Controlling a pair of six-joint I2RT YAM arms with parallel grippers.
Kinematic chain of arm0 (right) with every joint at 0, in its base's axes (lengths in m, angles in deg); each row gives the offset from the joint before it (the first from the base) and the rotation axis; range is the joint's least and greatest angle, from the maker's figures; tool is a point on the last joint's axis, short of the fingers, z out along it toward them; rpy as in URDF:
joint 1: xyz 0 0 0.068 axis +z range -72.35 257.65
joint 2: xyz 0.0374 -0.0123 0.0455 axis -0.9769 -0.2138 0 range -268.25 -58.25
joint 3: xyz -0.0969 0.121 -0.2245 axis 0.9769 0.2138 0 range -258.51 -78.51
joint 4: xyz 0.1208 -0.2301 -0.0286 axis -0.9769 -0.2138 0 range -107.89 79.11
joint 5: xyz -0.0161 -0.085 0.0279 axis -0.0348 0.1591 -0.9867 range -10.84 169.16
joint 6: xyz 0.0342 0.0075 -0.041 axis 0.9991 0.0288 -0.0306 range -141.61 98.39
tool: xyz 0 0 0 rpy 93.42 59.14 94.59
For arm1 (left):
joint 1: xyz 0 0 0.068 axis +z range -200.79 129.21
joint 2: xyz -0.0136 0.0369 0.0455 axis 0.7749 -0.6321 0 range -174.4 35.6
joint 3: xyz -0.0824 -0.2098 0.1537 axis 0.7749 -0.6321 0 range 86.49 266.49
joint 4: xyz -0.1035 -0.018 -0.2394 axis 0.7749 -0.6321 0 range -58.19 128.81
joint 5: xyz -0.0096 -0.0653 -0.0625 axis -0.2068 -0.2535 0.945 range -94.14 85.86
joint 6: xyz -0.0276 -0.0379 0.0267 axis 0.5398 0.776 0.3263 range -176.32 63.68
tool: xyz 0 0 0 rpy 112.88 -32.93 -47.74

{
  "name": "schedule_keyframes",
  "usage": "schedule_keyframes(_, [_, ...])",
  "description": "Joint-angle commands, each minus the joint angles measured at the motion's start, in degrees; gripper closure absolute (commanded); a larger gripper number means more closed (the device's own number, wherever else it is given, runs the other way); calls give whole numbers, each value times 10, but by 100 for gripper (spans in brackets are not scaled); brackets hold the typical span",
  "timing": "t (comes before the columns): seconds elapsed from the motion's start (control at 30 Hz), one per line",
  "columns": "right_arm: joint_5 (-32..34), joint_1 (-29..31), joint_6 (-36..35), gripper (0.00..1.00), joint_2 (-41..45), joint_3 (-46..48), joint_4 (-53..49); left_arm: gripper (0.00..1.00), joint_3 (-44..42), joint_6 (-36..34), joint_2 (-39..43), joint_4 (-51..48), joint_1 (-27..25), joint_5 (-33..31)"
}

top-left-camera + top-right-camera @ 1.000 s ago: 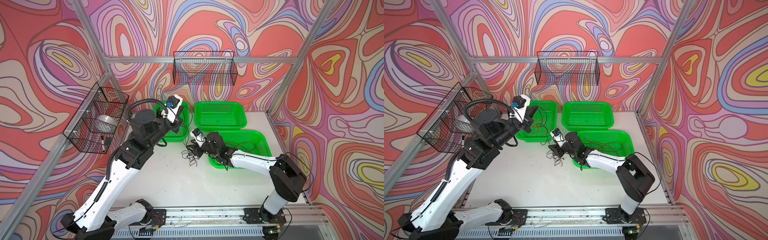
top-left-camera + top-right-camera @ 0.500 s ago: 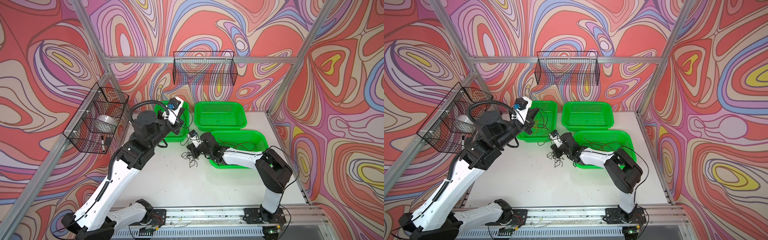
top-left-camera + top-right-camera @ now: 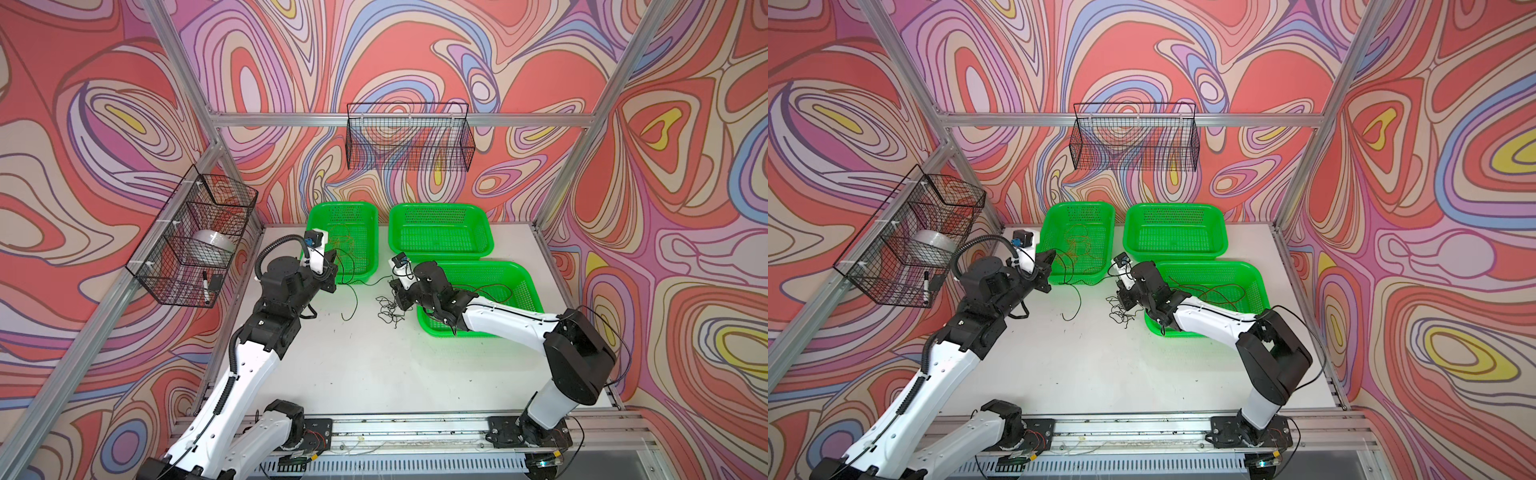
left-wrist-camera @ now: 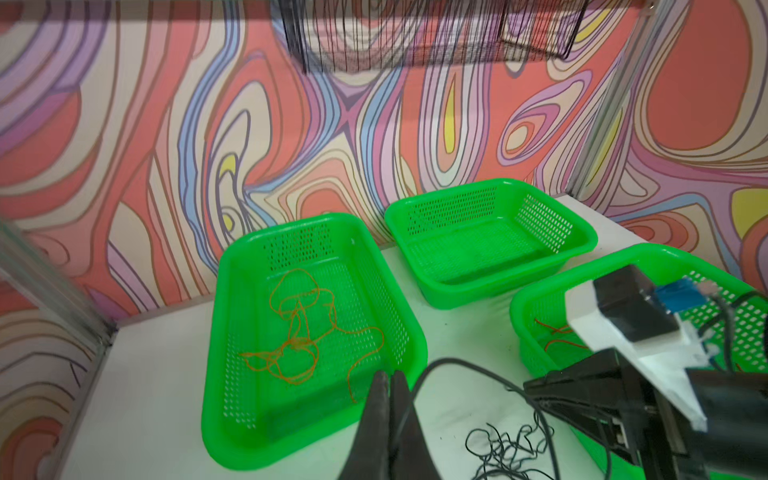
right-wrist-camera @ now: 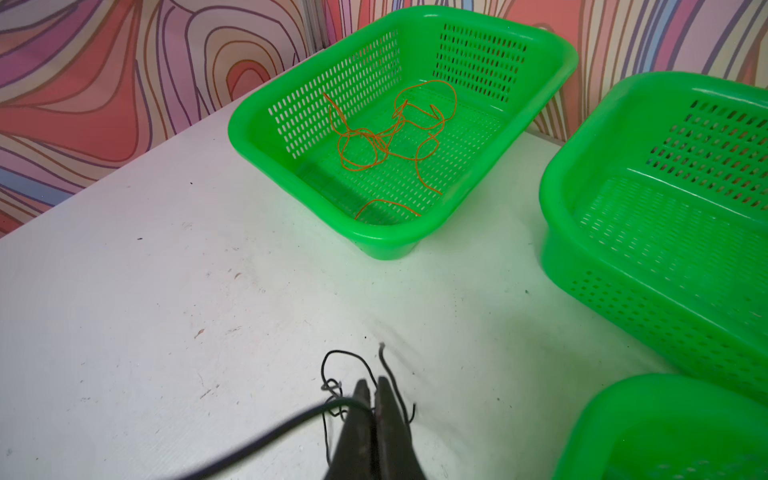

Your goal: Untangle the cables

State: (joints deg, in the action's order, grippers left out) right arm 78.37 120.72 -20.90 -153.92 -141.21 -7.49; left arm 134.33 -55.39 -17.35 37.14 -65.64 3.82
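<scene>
We see a white table point(image 3: 374, 365) carrying three green baskets. The left basket point(image 3: 341, 204) and the back basket point(image 3: 440, 206) stand side by side along the rear wall, and the front basket point(image 3: 478, 264) sits just in front of the back one. The left arm point(image 3: 249, 365) reaches toward the left basket's near rim, and the right arm point(image 3: 507, 322) lies across the front basket. We find the left end effector point(image 4: 388, 384) fully closed, with a black strand running off from its tips, apparently pinched there. The right end effector point(image 5: 372, 388) is closed too, low over the table, with black strands caught at its tips. The orange cables point(image 4: 297, 332) lie looped inside the left basket and the dark red cables point(image 3: 1214, 291) in the front basket. The black cables point(image 3: 388, 309) sit tangled on the table between those two baskets, one long strand sagging across to the left end effector.
</scene>
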Motion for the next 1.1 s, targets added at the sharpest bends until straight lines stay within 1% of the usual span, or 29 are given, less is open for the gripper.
schedule_keyframes(0.0, [29,0,-46,100,-3,-37,-67,100,-63,48,27,66,7,13])
schedule_keyframes(0.03, [36,0,-52,100,-8,-49,-83,100,-86,51,32,76,8,10])
schedule_keyframes(0.07, [39,0,-58,100,-10,-57,-95,96,-103,51,37,86,8,9])
schedule_keyframes(0.1, [42,-1,-61,100,-13,-65,-105,86,-122,54,41,93,8,6])
schedule_keyframes(0.17, [38,0,-67,100,-15,-76,-117,56,-150,61,49,101,9,-1])
schedule_keyframes(0.2, [34,0,-67,100,-16,-82,-122,42,-163,66,54,105,8,-5])
schedule_keyframes(0.23, [31,0,-66,100,-17,-85,-126,35,-174,69,58,110,8,-6])
schedule_keyframes(0.27, [28,0,-66,100,-20,-91,-131,30,-177,70,60,114,8,-11])
schedule_keyframes(0.3, [25,0,-67,100,-24,-97,-138,26,-200,68,64,118,9,-13])
schedule_keyframes(0.33, [25,0,-68,100,-28,-102,-145,24,-205,62,67,121,8,-12])
schedule_keyframes(0.37, [24,0,-68,100,-30,-108,-152,22,-205,53,68,120,8,-9])
schedule_keyframes(0.47, [16,0,-72,100,-40,-128,-172,21,-192,20,62,104,8,36])
schedule_keyframes(0.53, [14,0,-72,100,-47,-142,-184,22,-188,-1,51,99,5,98])
schedule_keyframes(0.57, [13,0,-72,100,-51,-147,-190,22,-171,-5,44,103,2,117])
schedule_keyframes(0.6, [12,0,-71,100,-53,-154,-194,23,-166,-15,36,109,-5,142])
schedule_keyframes(0.67, [11,0,-70,100,-55,-160,-199,24,-168,-32,20,132,-28,166])
schedule_keyframes(0.77, [8,0,-67,100,-55,-164,-203,24,-168,-64,-8,162,-69,191])
schedule_keyframes(0.9, [11,0,-63,100,-55,-169,-213,24,-161,-44,-72,231,-99,230])
schedule_keyframes(0.97, [15,0,-61,100,-55,-176,-220,24,-151,-49,-107,244,-119,229])
schedule_keyframes(1.0, [17,-1,-59,100,-69,-179,-224,24,-144,-51,-124,252,-128,224])
schedule_keyframes(1.07, [18,0,-56,100,-71,-183,-227,24,-140,-41,-152,289,-138,212])
